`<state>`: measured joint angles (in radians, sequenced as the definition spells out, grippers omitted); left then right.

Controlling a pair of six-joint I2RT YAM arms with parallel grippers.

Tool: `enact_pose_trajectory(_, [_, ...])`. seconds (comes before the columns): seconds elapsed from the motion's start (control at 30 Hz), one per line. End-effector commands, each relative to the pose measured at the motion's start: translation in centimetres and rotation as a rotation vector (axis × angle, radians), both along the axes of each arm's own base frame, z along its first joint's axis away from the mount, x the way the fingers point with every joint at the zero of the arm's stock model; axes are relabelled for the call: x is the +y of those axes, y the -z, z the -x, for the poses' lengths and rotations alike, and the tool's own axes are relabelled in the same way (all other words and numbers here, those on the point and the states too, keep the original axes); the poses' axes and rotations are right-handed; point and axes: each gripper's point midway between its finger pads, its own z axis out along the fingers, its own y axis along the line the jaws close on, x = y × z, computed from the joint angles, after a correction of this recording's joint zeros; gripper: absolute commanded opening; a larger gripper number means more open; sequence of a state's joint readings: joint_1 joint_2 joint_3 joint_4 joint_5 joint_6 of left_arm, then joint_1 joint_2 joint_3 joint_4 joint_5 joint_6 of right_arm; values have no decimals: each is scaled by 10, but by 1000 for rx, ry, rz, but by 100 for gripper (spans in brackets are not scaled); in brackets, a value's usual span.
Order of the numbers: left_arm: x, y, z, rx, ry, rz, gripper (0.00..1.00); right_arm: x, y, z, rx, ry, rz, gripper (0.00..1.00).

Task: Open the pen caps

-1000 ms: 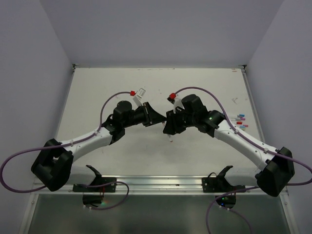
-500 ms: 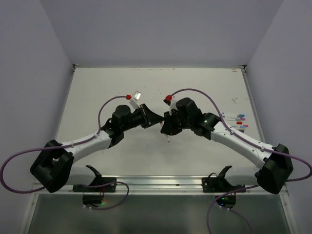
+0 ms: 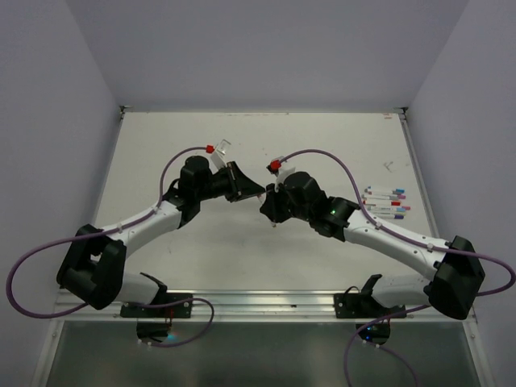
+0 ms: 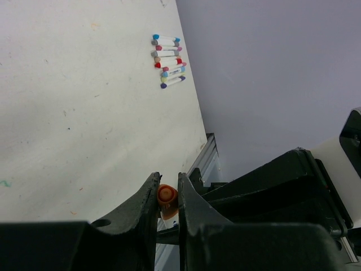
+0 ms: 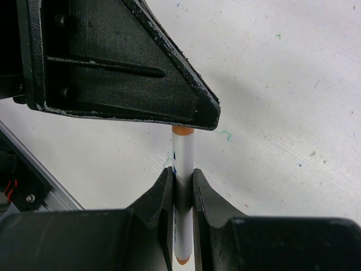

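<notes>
Over the middle of the desk [image 3: 322, 145] the right gripper [image 5: 181, 179] is clenched on a white pen [image 5: 183, 151], and the left gripper [image 4: 167, 189], meeting it tip to tip, pinches the orange cap [image 4: 167, 202] at that pen's end. Farther off, by the right edge, lies a row of other pens [image 3: 385, 202]. A pull off the pen's line could jam the cap or drag the pen through the fingers.

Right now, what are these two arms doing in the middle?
The right gripper has its jaws shut on a white pen. The left gripper has its jaws shut on an orange cap at that pen's end. Whether the cap is off yet, I cannot tell. A row of other pens lies near the table's right edge.
</notes>
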<state>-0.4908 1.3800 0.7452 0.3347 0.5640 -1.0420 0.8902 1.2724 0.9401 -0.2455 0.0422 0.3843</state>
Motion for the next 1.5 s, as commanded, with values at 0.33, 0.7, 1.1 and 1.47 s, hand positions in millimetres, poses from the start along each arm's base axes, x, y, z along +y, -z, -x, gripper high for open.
enact_pose_trajectory(0.33, [81,-81,-85,-305,-493,78,0,-22,64,68,274,-92,98,0])
enact_pose_trajectory(0.7, [88,-89,-95,-203,-491,204,0,-27,87,82,304,-96,148,0])
enact_pose_trajectory(1.1, [123,-108,-108,-241,-548,213,0,-29,96,98,332,-141,125,0])
enact_pose_trajectory(1.47, [107,-93,-67,-331,-349,66,51,-17,45,84,236,-130,28,0])
